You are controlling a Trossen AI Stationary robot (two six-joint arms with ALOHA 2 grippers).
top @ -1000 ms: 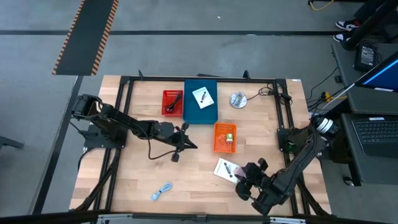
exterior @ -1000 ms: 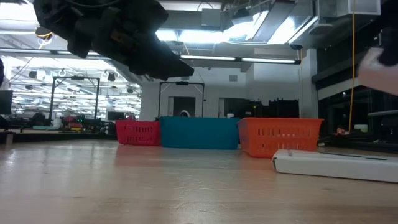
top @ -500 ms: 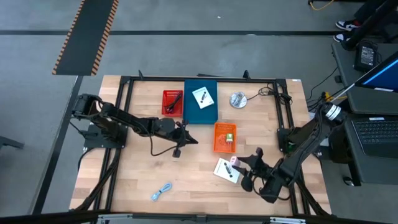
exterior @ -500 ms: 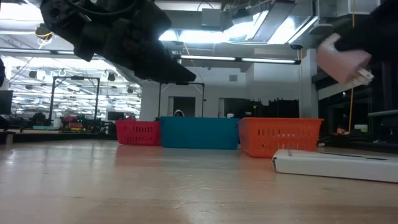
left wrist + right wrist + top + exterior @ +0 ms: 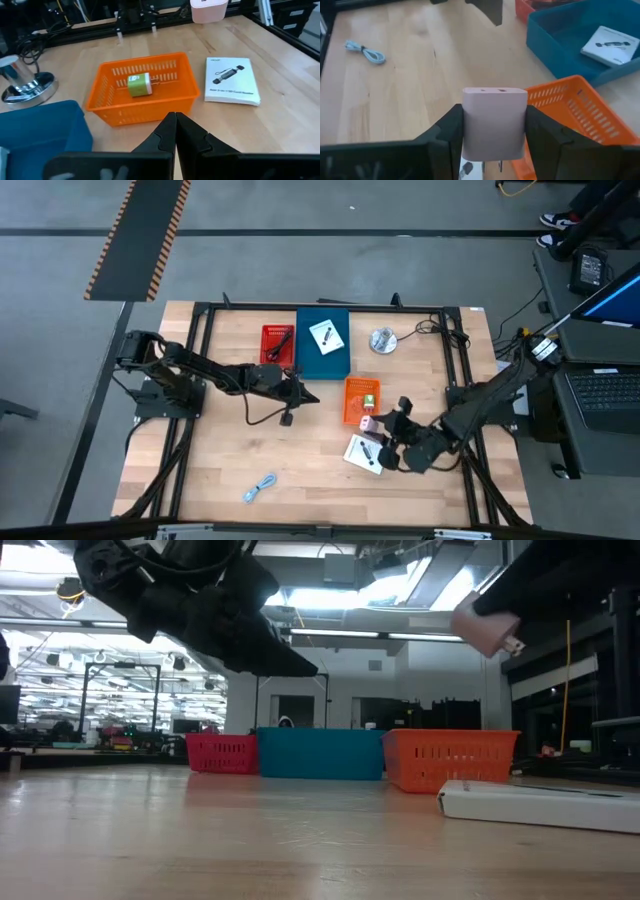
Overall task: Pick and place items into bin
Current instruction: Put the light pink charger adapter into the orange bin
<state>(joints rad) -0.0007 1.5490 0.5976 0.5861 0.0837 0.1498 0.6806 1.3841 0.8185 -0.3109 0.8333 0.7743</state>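
The right gripper (image 5: 494,137) clamps a pink plug-in charger block (image 5: 494,122) between its two dark fingers (image 5: 449,131), metal prongs showing beneath it. Beyond the block sits an orange slotted bin (image 5: 580,117), with a blue bin (image 5: 555,47) farther on holding a white card (image 5: 610,45). A light-blue coiled cable (image 5: 366,51) lies on the wooden table (image 5: 405,95), well apart from the bins.

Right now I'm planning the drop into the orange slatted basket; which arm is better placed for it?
Right. The right gripper already holds the pink plug block beside the orange slatted basket; the left gripper is shut and empty.
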